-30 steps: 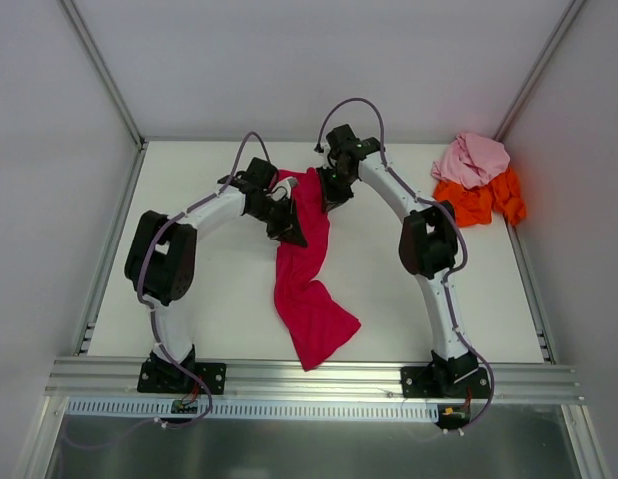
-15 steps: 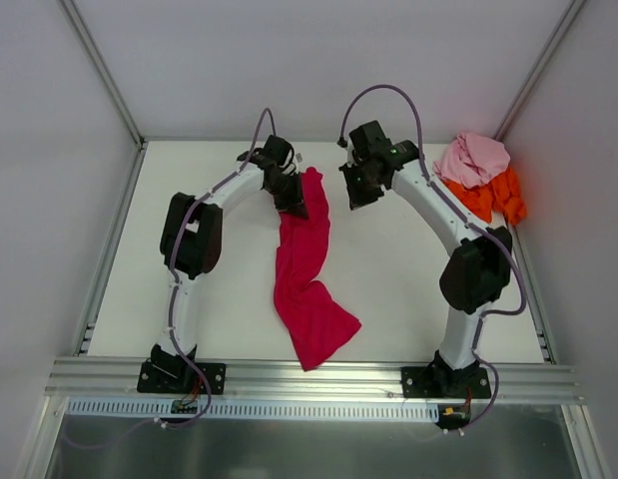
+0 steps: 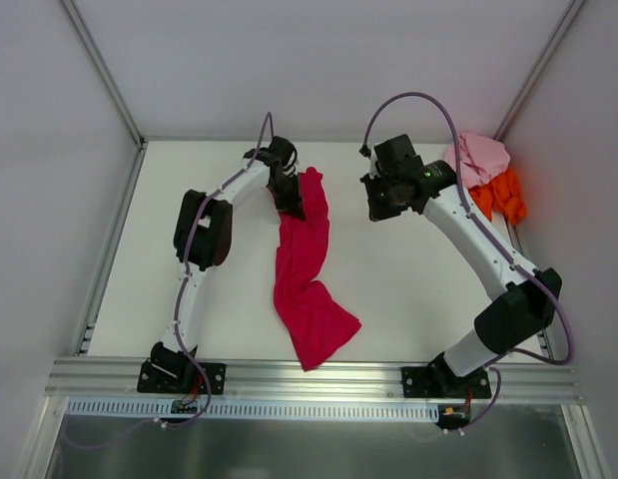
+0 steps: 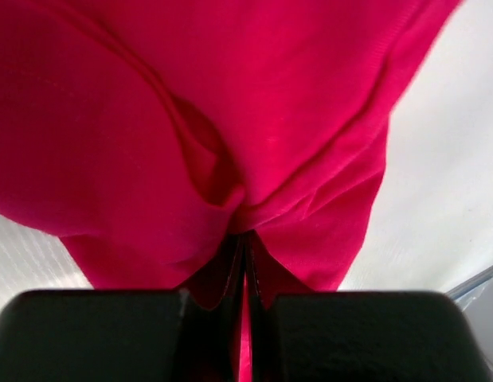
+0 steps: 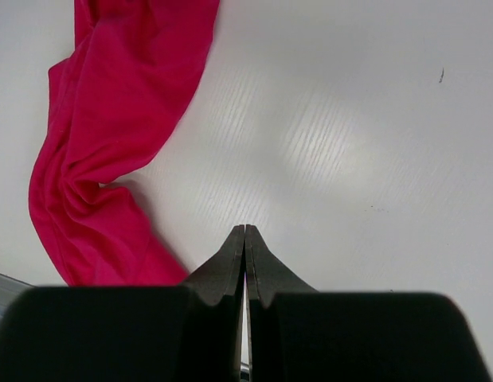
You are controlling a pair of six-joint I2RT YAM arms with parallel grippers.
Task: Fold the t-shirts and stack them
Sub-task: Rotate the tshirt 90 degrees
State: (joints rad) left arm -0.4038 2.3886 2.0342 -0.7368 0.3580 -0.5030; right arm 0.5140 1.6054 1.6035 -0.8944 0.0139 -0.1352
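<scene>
We're scanning all three views and nothing reads: the crimson t-shirt (image 3: 307,269) shows us plain cloth, no print (the small electronics at the arm bases (image 3: 184,404) are too tiny to make out)

The crimson-magenta t-shirt (image 3: 304,274) is plain on the white tabletop (image 3: 388,299), and at its far right corner the pale pink t-shirt (image 3: 478,155) and bright orange t-shirt (image 3: 506,195) are also unpatterned.
</scene>
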